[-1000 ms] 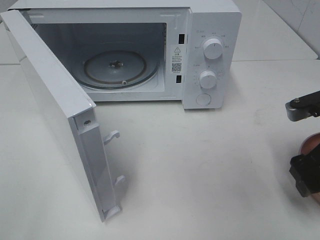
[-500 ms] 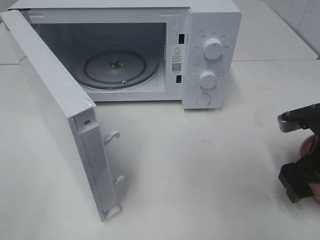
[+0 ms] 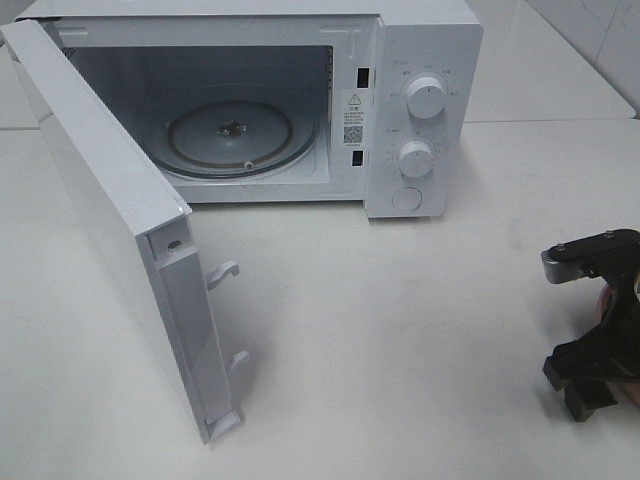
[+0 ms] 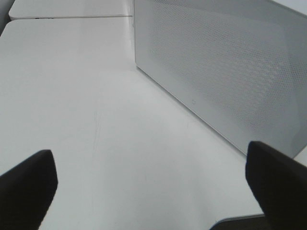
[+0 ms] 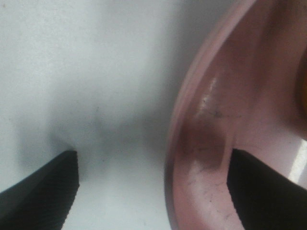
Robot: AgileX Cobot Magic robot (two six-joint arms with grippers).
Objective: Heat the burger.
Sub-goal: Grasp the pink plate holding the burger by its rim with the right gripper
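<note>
— At the far right of the table (image 3: pixel 400 330), can the burger be seen?
— That cannot be told for certain. Only a yellow-brown sliver (image 5: pixel 304 96) is caught at the edge of the right wrist view, above the pink plate (image 5: pixel 216 120), and too little of it is shown for it to be named. In the high view only a thin strip of the plate is made out behind the arm.
— How is the right pincer (image 5: pixel 152 160) held?
— It is spread wide and nothing is clasped. The plate's rim is straddled: one finger (image 5: pixel 41 196) is set on the table side, the other is hung over the plate's inner surface.
— And the left pincer (image 4: pixel 153 191)?
— It is likewise spread wide, with nothing between its dark fingers. Bare table is seen beneath it, and the perforated outer face of the microwave door (image 4: pixel 225 72) is seen close beyond.
— What is shown of the microwave (image 3: pixel 425 30)?
— It is placed at the back of the table, well apart from the plate. Its door is stood wide open at the left, the glass turntable (image 3: pixel 230 135) is exposed inside, and two white knobs (image 3: pixel 426 100) are carried on the panel at the right.
</note>
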